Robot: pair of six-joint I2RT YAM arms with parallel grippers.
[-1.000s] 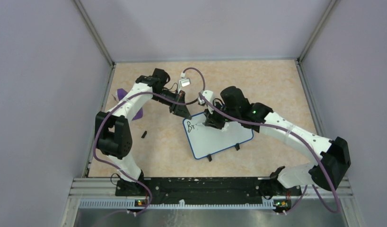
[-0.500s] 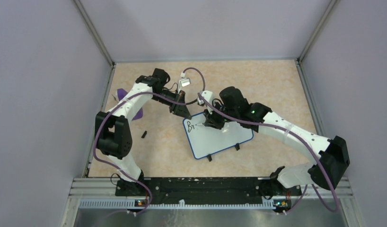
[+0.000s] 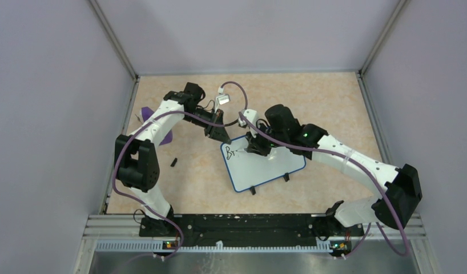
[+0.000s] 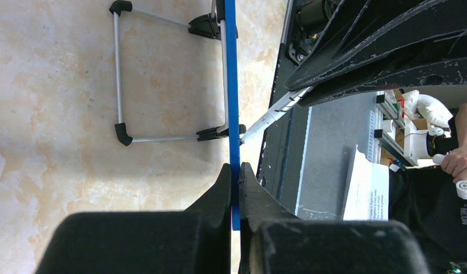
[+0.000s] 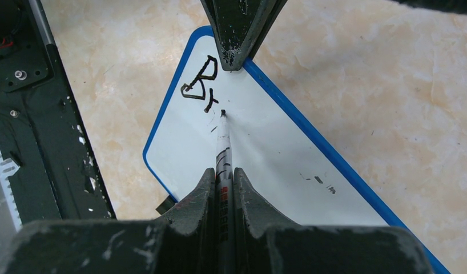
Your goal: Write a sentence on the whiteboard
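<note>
The whiteboard (image 3: 265, 168), white with a thin blue frame and two black feet, lies mid-table. Black lettering "Br" (image 3: 229, 152) stands at its upper left corner; it also shows in the right wrist view (image 5: 201, 85). My left gripper (image 3: 222, 136) is shut on the board's blue edge (image 4: 232, 103) at that corner. My right gripper (image 3: 260, 147) is shut on a marker (image 5: 222, 148), white with black print. The marker's tip (image 5: 223, 112) rests on the board just right of the "r". The left gripper's fingers (image 5: 238, 28) show at the top of the right wrist view.
A purple wedge-shaped piece (image 3: 147, 114) lies at the left wall behind the left arm. A small black cap (image 3: 173, 162) lies left of the board. Grey enclosure walls surround the table; a black rail (image 3: 242, 225) runs along the near edge.
The right gripper has stayed in place with the marker. The left arm and the board have not moved.
</note>
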